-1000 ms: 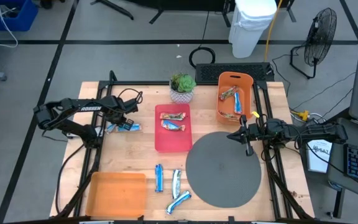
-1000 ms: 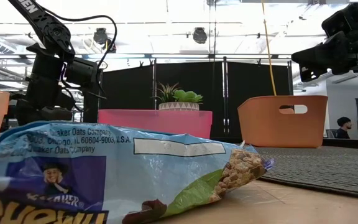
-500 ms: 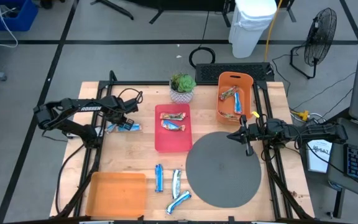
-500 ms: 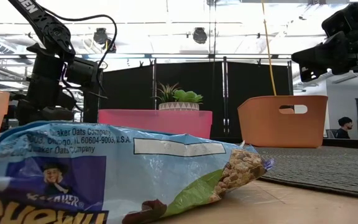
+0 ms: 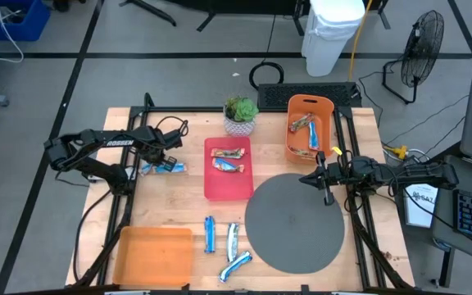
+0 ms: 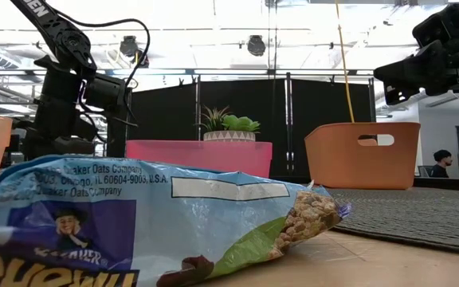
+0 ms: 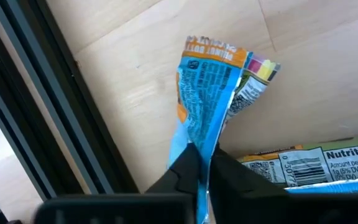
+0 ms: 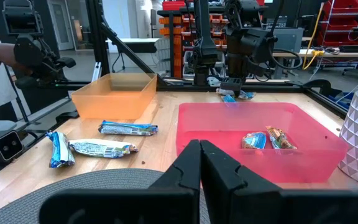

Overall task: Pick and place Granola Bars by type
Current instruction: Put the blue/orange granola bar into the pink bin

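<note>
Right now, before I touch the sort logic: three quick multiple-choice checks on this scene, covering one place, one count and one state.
1. How many bars lie in the red tray?
A one
B two
C four

2. Where do the three loose bars at the near edge lie?
A between the orange tray and the grey mat
B against the plant pot
C inside the far bin

3. What state is the left gripper in?
A wide open above bare wood
B shut on nothing
C shut on a blue bar

Key:
1. B, the high view shows two wrappers in it.
2. A, they sit on bare wood in that gap.
3. C, the left wrist view shows the fingers pinching the wrapper.
</note>
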Robot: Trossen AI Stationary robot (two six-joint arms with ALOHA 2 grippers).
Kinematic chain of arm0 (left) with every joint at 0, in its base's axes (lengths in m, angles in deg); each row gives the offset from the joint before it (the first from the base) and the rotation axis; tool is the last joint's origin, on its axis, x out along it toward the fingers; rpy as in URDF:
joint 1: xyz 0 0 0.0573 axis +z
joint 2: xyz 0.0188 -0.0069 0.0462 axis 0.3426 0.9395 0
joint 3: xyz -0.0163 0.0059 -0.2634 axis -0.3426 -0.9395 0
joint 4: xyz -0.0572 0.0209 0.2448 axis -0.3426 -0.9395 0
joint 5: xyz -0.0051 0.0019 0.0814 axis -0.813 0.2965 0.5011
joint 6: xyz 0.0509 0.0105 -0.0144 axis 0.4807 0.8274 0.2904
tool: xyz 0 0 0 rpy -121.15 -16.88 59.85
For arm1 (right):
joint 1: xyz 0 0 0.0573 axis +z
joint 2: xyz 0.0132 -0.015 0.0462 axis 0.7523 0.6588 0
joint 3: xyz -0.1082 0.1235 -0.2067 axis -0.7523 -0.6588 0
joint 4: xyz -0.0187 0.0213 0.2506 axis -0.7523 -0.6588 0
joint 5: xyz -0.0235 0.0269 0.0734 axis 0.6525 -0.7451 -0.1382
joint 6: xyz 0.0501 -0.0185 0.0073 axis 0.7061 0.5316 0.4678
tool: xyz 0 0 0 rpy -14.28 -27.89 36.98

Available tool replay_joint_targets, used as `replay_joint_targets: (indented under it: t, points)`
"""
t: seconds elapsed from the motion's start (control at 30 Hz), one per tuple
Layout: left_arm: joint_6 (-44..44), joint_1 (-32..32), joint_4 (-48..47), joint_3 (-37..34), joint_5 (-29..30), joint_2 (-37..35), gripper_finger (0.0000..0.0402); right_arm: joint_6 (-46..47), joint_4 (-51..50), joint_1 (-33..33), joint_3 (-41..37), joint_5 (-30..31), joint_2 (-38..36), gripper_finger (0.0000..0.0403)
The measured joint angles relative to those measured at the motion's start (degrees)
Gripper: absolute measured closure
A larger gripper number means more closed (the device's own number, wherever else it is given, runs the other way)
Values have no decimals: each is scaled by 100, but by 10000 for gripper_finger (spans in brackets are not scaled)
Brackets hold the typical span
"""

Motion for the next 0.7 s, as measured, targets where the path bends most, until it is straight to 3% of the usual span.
replay_joint_targets:
  t: [0.7]
  points:
    - [55, -2, 22, 0, 4, -2, 396, -1, 0, 2, 0, 0, -1, 403]
